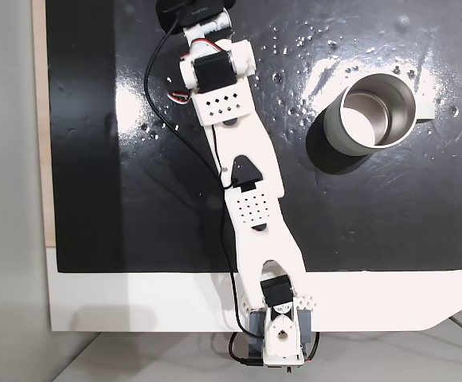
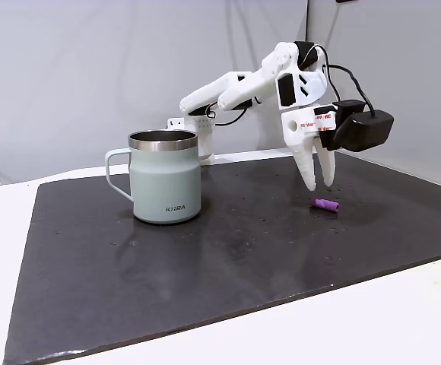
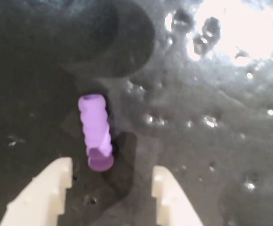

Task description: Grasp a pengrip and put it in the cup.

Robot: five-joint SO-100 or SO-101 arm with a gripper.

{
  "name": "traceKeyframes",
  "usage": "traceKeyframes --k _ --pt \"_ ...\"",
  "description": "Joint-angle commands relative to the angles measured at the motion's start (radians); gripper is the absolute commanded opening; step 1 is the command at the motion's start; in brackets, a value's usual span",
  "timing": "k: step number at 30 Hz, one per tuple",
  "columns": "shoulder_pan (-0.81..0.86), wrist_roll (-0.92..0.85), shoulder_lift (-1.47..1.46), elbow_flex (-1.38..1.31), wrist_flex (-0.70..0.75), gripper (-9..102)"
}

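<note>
Worktop [image 2: 228,251]: we record a flat black mat, glossy and speckled with droplets, on a white board.

Arm [image 1: 243,171]: white printed plastic, perforated plates, black motors and cable; in the top-down fixed view it reaches from the near edge toward the far one.

Cup [image 2: 166,176]: round, matte grey-green wall, brushed steel rim and inside, loop handle at its left in the side fixed view. Upright on the mat, well apart from the claw. Nothing visible inside.

Claw [image 2: 322,182]: two tapered white fingers pointing down, spread, holding nothing. It hangs above the mat, just beside the pengrip.

Pengrip [image 3: 97,133]: small light-purple ribbed tube, soft-looking, lying on its side on the mat. In the wrist view its near end sits between the two fingertips, closer to the left one.

Step, as we judge it: the approach. The next move calls for lowering and centring the claw over the tube, then closing across its width; a rounded, ribbed piece may roll away.
</note>
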Motion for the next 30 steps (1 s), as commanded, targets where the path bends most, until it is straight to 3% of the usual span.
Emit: traceKeyframes --k 1,14,24,30 --pt "-0.005 -0.006 -0.017 -0.086 -0.011 22" --pt "-0.038 0.020 -0.137 -0.086 -0.067 22" --pt "-0.046 0.018 -0.149 -0.086 -0.107 4" --pt "-0.044 0.023 -0.155 -0.086 -0.072 1"
